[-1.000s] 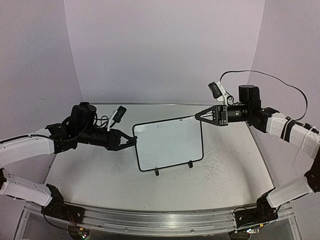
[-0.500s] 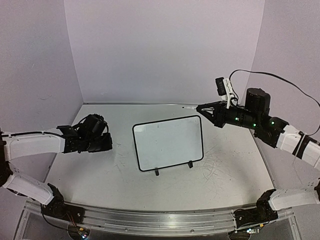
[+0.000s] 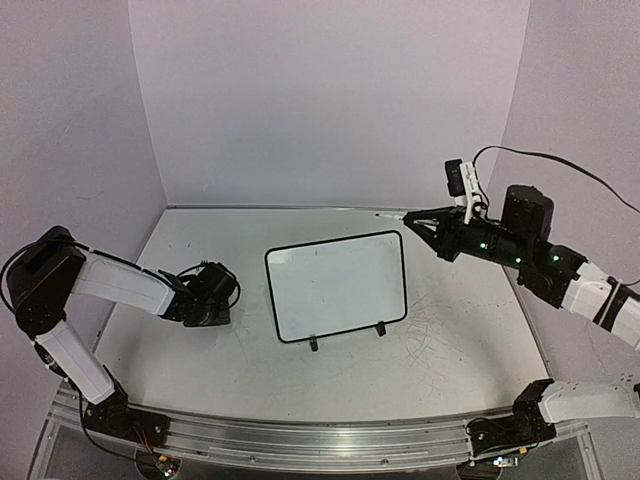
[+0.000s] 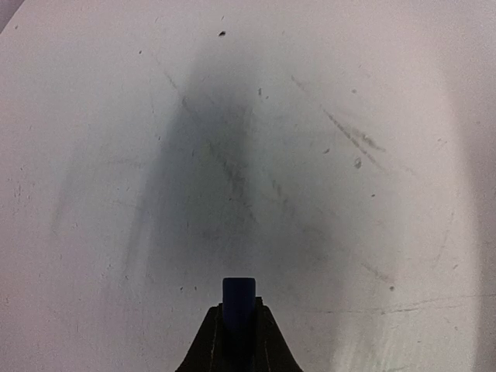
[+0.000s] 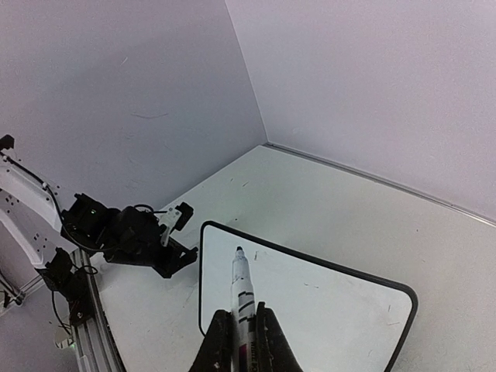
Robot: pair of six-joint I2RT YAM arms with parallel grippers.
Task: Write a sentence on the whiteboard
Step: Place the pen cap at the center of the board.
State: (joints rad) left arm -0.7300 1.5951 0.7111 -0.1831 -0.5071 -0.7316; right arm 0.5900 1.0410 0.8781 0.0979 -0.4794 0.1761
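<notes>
1. Two claws, both clamped: your left claw [image 4: 239, 314] pinches a small blue piece [image 4: 239, 291] between its fingers. It points down at the scuffed table [image 3: 450, 340], low over it and well left of the whiteboard [image 3: 335, 285].
2. Your right claw [image 3: 412, 218] grips a white marker [image 5: 242, 288] whose dark tip points left. It is raised near the whiteboard's far right corner, apart from the frame.
3. You find the whiteboard propped up at the middle of the table, between your two arms, its face leaning back.
</notes>
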